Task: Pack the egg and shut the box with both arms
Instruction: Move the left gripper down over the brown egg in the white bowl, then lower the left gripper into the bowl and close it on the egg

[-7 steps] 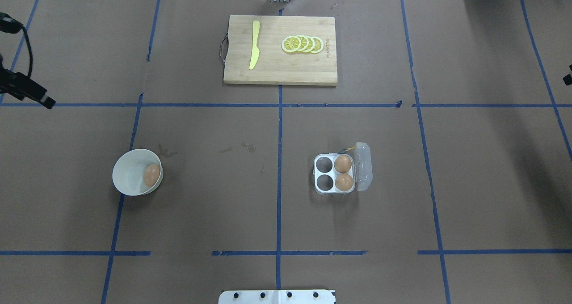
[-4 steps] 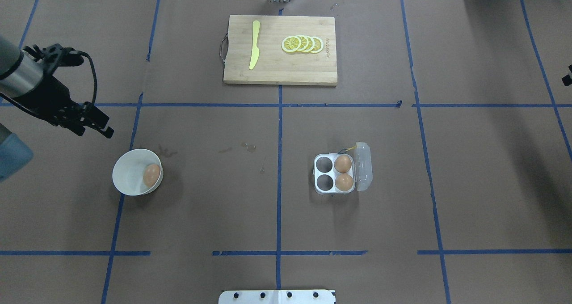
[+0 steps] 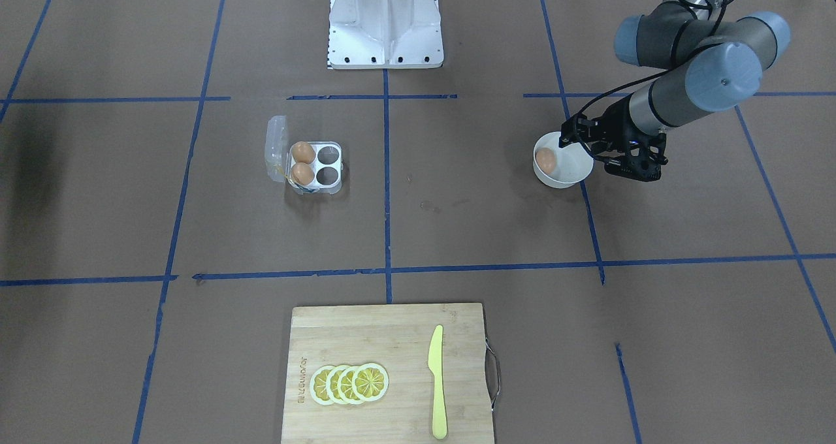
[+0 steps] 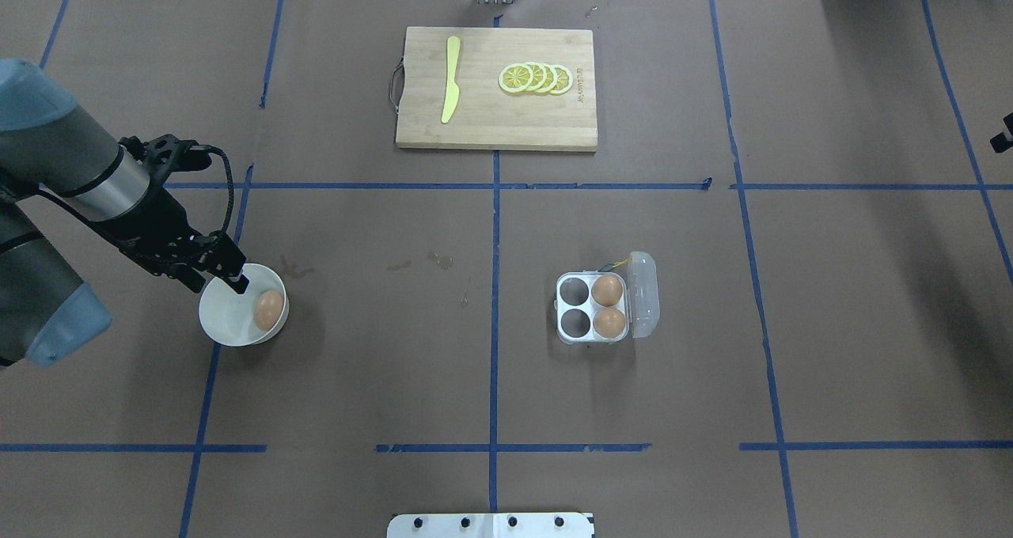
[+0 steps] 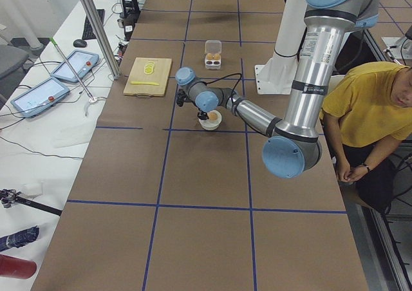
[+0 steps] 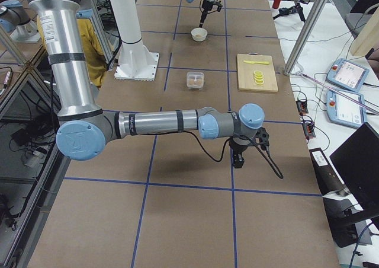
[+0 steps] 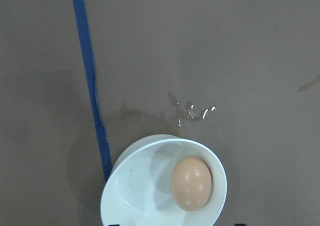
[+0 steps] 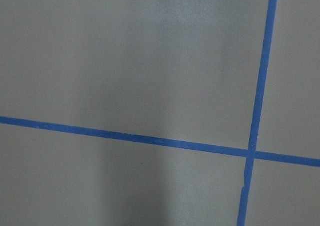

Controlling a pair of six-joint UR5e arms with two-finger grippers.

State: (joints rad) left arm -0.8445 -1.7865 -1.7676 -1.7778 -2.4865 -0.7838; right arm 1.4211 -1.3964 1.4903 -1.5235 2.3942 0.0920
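Note:
One light-brown egg [image 4: 268,309] lies in a round white bowl [image 4: 224,320] on the table's left; it also shows in the left wrist view [image 7: 191,182] and in the front view [image 3: 546,160]. My left gripper [image 4: 220,283] hangs open and empty over the bowl's far-left rim, next to the egg and not touching it. The clear egg carton [image 4: 590,308] stands right of centre with its lid [image 4: 645,297] swung open to the right. Two eggs [image 4: 608,290] fill its right cells; the two left cells are empty. My right gripper [image 6: 238,160] hangs far right over bare table; it is open.
A wooden cutting board [image 4: 495,123] at the far middle carries a yellow knife [image 4: 450,79] and lemon slices [image 4: 536,78]. The white pedestal [image 3: 385,19] stands at the robot's side. A person in yellow [image 5: 370,107] sits beside the table.
My left arm has swung in from the left edge and come down toward the bowl, so the gripper now hangs over its rim. The eggs, bowl and carton have not moved.

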